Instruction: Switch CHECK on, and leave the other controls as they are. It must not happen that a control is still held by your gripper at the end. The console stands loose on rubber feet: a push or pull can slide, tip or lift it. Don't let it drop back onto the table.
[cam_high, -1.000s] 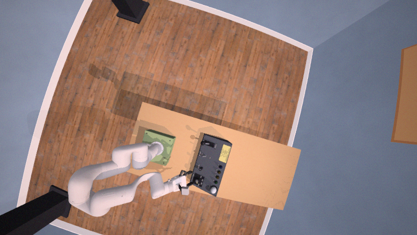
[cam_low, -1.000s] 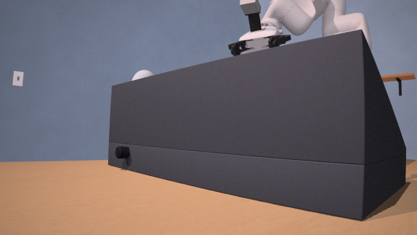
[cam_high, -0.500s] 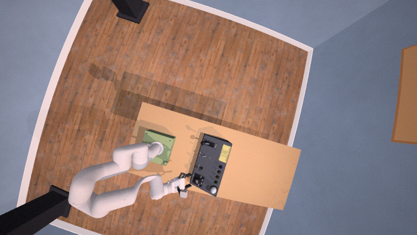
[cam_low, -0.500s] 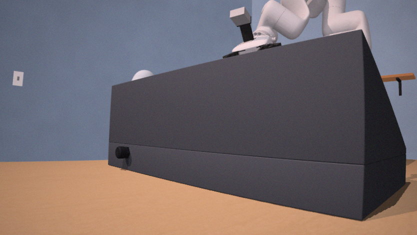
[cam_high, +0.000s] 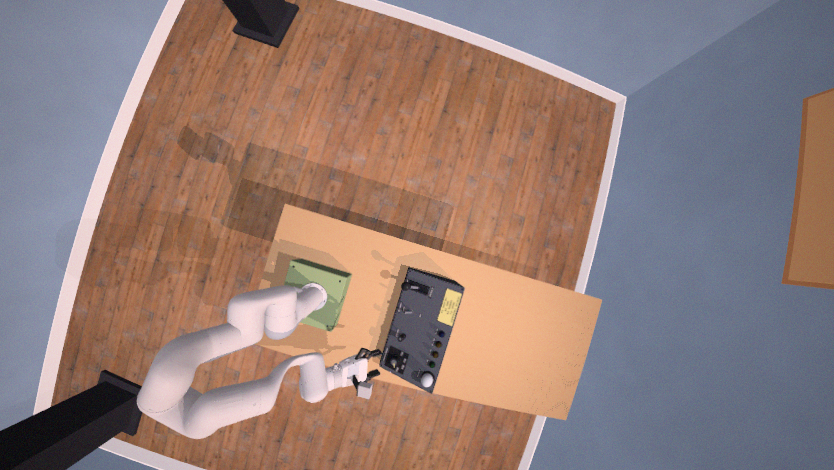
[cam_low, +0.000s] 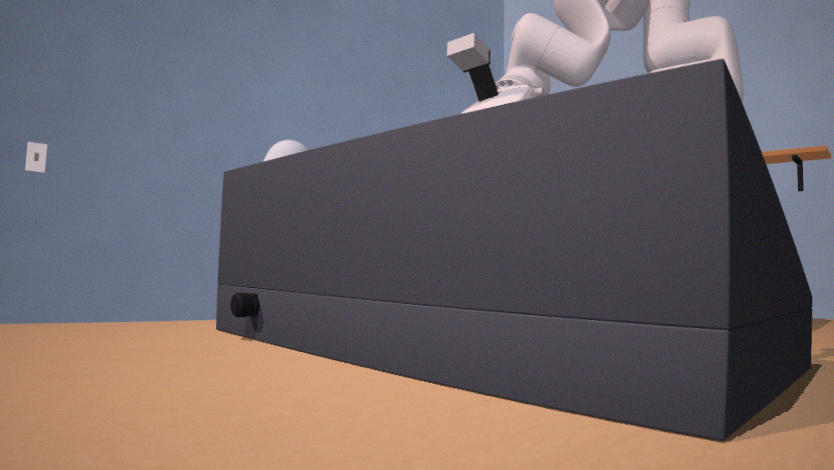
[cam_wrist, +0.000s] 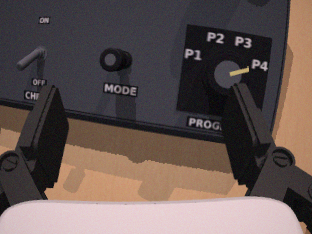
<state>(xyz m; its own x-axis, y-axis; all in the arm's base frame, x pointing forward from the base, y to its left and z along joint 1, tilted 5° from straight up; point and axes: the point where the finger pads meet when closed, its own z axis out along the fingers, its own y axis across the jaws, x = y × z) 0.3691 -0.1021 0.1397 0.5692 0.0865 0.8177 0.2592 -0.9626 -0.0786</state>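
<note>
Wooden table (cam_high: 525, 326) bore the console (cam_high: 421, 326) | gripper (cam_wrist: 143, 128) gaped wide, empty, at its front edge | CHECK switch (cam_wrist: 31, 59) lay left, apparently off | flipping remained
</note>
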